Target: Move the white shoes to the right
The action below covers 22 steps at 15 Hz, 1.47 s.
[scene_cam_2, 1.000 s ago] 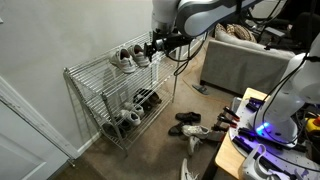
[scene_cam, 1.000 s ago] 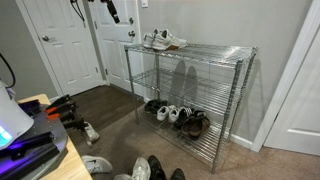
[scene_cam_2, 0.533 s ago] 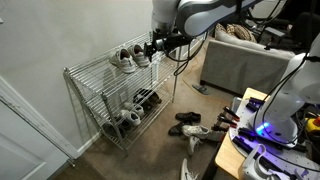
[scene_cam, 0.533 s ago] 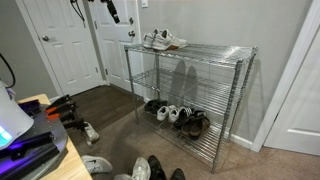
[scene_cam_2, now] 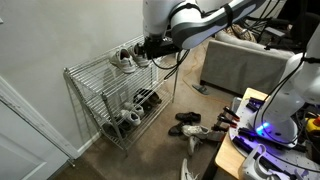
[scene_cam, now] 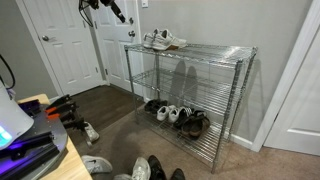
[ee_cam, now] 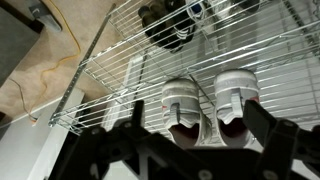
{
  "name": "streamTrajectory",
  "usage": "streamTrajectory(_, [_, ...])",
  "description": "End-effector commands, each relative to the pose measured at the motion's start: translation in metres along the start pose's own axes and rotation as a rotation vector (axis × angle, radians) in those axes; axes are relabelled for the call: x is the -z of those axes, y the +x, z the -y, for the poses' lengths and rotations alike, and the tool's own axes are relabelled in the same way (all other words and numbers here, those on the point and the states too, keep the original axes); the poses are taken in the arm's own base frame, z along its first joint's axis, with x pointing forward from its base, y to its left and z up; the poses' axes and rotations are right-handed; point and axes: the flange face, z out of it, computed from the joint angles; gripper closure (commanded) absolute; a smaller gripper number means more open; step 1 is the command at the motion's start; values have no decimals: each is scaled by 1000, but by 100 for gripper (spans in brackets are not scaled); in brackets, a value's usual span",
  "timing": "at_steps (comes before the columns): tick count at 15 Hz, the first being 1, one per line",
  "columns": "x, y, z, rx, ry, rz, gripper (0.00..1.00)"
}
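Observation:
The white shoes (scene_cam: 163,40) stand side by side on the top shelf of a wire rack (scene_cam: 215,55), at one end; they also show in an exterior view (scene_cam_2: 128,57). In the wrist view both shoes (ee_cam: 207,100) lie heel-first just in front of my gripper (ee_cam: 190,130), whose two black fingers are spread wide on either side of the pair, touching nothing. In an exterior view the gripper (scene_cam_2: 148,48) hangs higher than the shoes and the top shelf. The gripper is open and empty.
The rack's bottom shelf holds a white-and-black pair and dark shoes (scene_cam: 178,115). Loose shoes (scene_cam: 150,168) lie on the carpet in front. A white door (scene_cam: 65,45) is behind the arm. A grey sofa (scene_cam_2: 240,65) and a cluttered table corner (scene_cam: 30,140) stand nearby.
The arm has shifted and swung closer toward the end of the rack where the shoes stand. The shoes have not moved.

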Motion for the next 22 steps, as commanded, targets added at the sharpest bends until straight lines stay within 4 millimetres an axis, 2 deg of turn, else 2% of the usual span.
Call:
streamTrajectory(1, [-14,-3,49,-42,-40,-81,0])
streamTrajectory(4, [-36,2,79,-75,-96,-106,0])
streamTrajectory(6, [-46,19,92,-118,-124,-103,0])
streamTrajectory(8, [-50,42,97,-154,-128,-94,0])
streamTrajectory(11, [-45,70,102,-117,-92,-124,0])
streamTrajectory(15, [-45,105,93,-123,-93,-136,0])
streamTrajectory(16, [-46,91,95,-135,-83,-152,0])
streamTrajectory(18, [-46,102,92,-140,-83,-156,0])
streamTrajectory(22, [-48,102,93,-137,-83,-156,0])
